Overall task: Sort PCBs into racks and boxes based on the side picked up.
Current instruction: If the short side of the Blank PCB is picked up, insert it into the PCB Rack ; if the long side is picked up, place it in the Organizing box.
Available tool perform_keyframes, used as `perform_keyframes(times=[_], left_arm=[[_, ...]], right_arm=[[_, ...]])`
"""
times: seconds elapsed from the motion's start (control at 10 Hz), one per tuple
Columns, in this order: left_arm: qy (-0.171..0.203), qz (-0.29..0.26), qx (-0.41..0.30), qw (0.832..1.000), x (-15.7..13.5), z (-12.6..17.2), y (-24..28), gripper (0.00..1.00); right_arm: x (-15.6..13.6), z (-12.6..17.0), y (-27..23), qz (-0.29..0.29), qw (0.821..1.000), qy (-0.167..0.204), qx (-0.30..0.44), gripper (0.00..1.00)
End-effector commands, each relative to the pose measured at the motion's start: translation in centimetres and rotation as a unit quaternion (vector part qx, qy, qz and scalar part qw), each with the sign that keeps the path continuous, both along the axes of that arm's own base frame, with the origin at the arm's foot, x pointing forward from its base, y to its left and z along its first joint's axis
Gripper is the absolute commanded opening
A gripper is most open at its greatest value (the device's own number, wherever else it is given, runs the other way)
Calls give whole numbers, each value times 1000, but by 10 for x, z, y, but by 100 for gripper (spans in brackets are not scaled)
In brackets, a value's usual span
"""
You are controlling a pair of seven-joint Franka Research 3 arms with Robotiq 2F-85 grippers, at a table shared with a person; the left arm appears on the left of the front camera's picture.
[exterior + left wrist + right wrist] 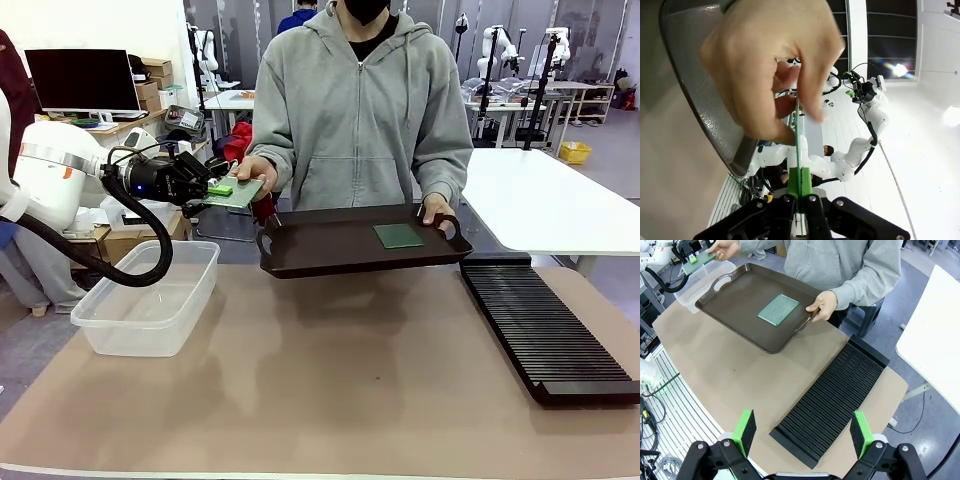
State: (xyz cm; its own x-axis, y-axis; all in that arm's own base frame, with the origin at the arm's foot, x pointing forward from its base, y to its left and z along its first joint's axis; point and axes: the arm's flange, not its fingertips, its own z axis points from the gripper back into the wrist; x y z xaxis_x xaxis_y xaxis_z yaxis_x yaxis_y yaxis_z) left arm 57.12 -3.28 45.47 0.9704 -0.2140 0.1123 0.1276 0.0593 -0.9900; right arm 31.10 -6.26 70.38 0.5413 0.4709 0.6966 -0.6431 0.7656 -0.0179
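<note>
The left end effector point(215, 190) was clamped on one edge of a green PCB point(238, 192), held up at the far left, by the clear box point(150, 305). The same PCB was also held by the person's hand point(258, 170). A second PCB point(399, 236) was laid flat on the brown tray point(320, 248). The black rack point(545, 330) was laid on the table point(330, 390), at the right. The right end effector point(803, 431) was seen with its fingers wide apart.
</note>
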Motion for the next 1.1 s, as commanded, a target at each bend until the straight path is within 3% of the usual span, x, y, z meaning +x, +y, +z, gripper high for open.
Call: perform_keyframes(times=[0.0, 1.0], left_arm=[[-2, 3, -4, 1000, 0, 0, 1, 0], [-2, 3, -4, 1000, 0, 0, 1, 0]], right_arm=[[-1, -1, 2, -2, 1000, -1, 2, 100], [-1, -1, 2, -2, 1000, -1, 2, 100]])
